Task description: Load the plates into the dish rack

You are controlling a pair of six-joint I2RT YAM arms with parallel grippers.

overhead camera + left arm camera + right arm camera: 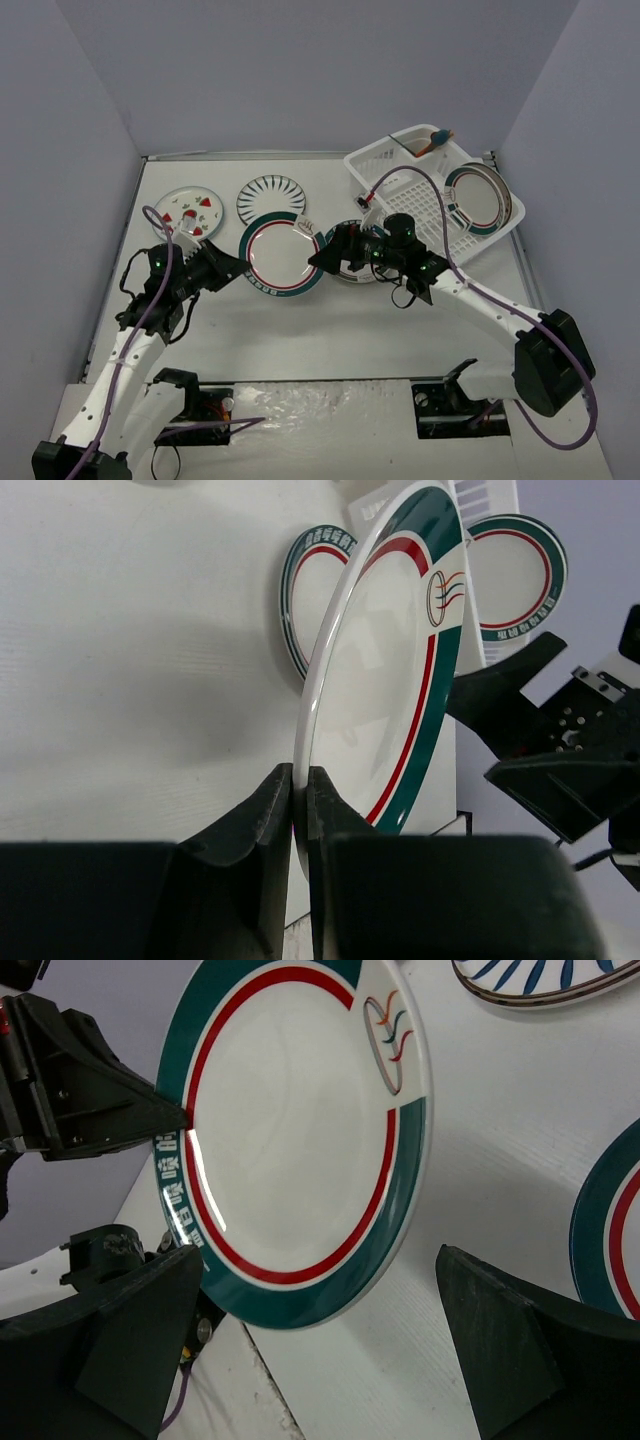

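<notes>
Pinching the green-rimmed plate (283, 255) by its rim with the left hand (300, 780), jaws closed tight on the thin edge, and holding it tilted, apparently clear of the worktop (330, 330), between the two arms and well short of the dish rack (385, 152). Bracketing the plate's opposite edge with the right hand (318, 1260), fingers (130, 1330) spread wide and touching nothing, seemingly preparing to take the plate over. Risking, first, a pivot: gripping so narrow a strip of glazed rim, so far from the plate's middle, probably inviting a swing or a slide out of the jaws under the plate's own weight. Risking, second, a mistimed exchange: loosening the left hand ahead of a square closure by the right, or closing the right hand off-centre and levering the rim out of the left grip. Dropping from here, most likely landing on the second green-rimmed plate (305, 590) lying flat on the worktop just beneath the right hand, and possibly chipping both. Risking, third, a knock on arrival: swinging towards the rack and striking the third green-rimmed plate (482, 197) leaning inside it. Leaving the striped plate (271, 198) and the strawberry plate (192, 210) lying flat on the worktop, left of the rack, not yet loaded.
</notes>
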